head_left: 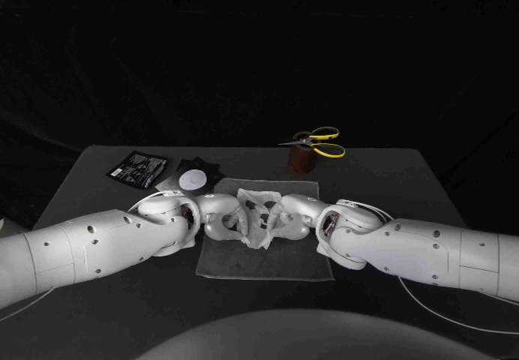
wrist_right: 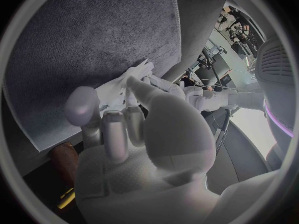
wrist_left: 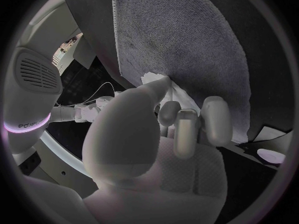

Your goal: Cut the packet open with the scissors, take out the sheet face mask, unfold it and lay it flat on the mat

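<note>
Over the grey mat [head_left: 271, 259] my two hands meet, and between them hangs the white sheet mask [head_left: 257, 219], partly folded, with dark openings in it. My left hand [head_left: 220, 216] pinches its left side, my right hand [head_left: 295, 214] its right side. In the left wrist view the thumb and fingers of the left hand [wrist_left: 181, 127] close on a white edge of the mask [wrist_left: 153, 78] above the mat [wrist_left: 187, 35]. The right wrist view shows the right hand [wrist_right: 121, 129] pinching the mask [wrist_right: 127, 82] over the mat [wrist_right: 87, 45]. The black packet [head_left: 137, 166] lies at the back left.
The yellow-handled scissors [head_left: 321, 141] lie across the top of a brown holder [head_left: 300, 159] behind the mat, also seen as the holder [wrist_right: 62, 159]. A dark piece with a white round patch [head_left: 193, 178] lies between the packet and the mat. The table's [head_left: 97, 191] edges lie well outside the mat.
</note>
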